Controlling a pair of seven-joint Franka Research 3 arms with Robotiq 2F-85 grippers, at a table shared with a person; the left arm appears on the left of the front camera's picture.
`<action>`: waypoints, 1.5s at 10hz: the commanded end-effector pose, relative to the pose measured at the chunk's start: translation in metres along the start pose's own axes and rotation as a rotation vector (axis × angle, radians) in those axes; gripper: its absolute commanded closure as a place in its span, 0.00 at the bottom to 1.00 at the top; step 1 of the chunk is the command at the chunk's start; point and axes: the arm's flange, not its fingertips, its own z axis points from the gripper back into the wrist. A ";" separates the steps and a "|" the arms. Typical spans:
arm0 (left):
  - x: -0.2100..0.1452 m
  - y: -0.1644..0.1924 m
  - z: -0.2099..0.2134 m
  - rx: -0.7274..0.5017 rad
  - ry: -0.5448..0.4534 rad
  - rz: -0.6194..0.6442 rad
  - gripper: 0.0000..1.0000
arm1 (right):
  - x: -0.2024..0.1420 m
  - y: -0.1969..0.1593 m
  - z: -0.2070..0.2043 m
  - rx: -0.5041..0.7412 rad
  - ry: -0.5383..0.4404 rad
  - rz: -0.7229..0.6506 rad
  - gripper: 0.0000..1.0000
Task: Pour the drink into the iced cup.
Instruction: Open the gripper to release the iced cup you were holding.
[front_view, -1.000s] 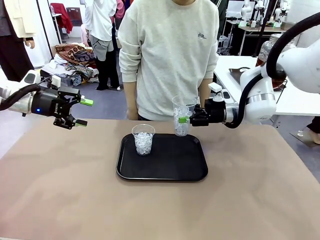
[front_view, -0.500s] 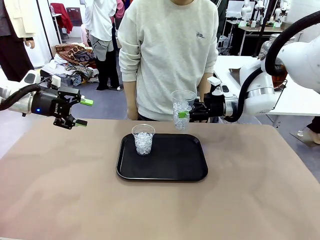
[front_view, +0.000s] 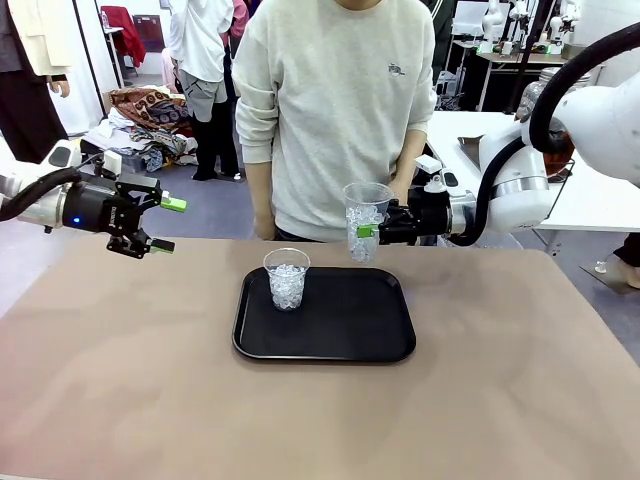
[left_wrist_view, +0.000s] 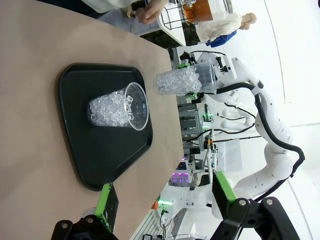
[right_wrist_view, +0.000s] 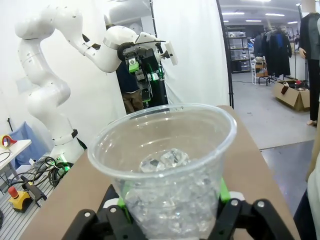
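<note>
My right jaws pinch a clear plastic cup (front_view: 366, 220) heaped with glassy ice cubes, upright above the far edge of the tan, matte tabletop (front_view: 120, 380). My left jaws hang spread over its left side, green pads (left_wrist_view: 223, 187) well apart. A second iced cup (front_view: 287, 279) stands on the black, round-cornered tray (front_view: 370, 335). The amber drink (left_wrist_view: 202, 9) sits in a clear jar off the tabletop, beyond the person (front_view: 340, 110) in a pale sweatshirt — only its lower part in sight.
</note>
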 end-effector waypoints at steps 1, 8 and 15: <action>0.000 0.000 0.000 -0.001 -0.002 -0.002 0.00 | 0.004 0.001 0.000 0.000 -0.001 0.006 0.23; 0.000 0.000 0.000 -0.001 -0.002 -0.002 0.00 | 0.004 0.001 0.000 0.000 -0.001 0.006 0.23; 0.000 0.000 0.000 -0.001 -0.002 -0.002 0.00 | 0.004 0.001 0.000 0.000 -0.001 0.006 0.23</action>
